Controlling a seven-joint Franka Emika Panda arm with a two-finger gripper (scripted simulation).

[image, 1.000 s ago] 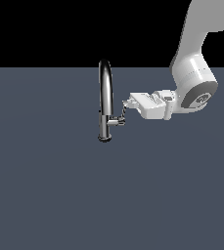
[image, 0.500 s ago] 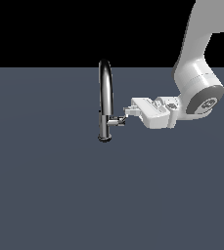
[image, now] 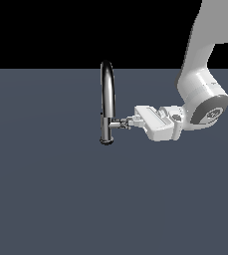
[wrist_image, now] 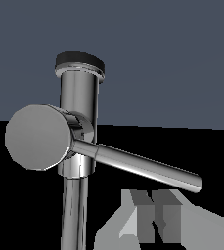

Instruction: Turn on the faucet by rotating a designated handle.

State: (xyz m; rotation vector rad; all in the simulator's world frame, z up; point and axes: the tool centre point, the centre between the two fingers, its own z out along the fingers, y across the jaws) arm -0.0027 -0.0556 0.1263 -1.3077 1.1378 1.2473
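The chrome faucet (image: 108, 94) stands upright on the grey floor, its arched spout on top. In the wrist view its body (wrist_image: 79, 97) fills the middle, with a round stub cap and the thin handle (wrist_image: 143, 167) slanting off it. In the exterior view the handle (image: 120, 124) pokes out low on the faucet towards the exterior view's right. My gripper (image: 129, 121) reaches in level from that side, its tips at the handle's outer end. In the wrist view the gripper (wrist_image: 153, 217) sits just beside the lever, fingers pressed together with nothing between them.
The white arm (image: 200, 99) comes in from the upper part of the exterior view's right. A flat dark grey floor (image: 60, 199) spreads around the faucet, with a black background beyond it.
My gripper has sunk a little and edged away from the faucet. The handle's outer end has swung down with it, from slanting upward to nearly level.
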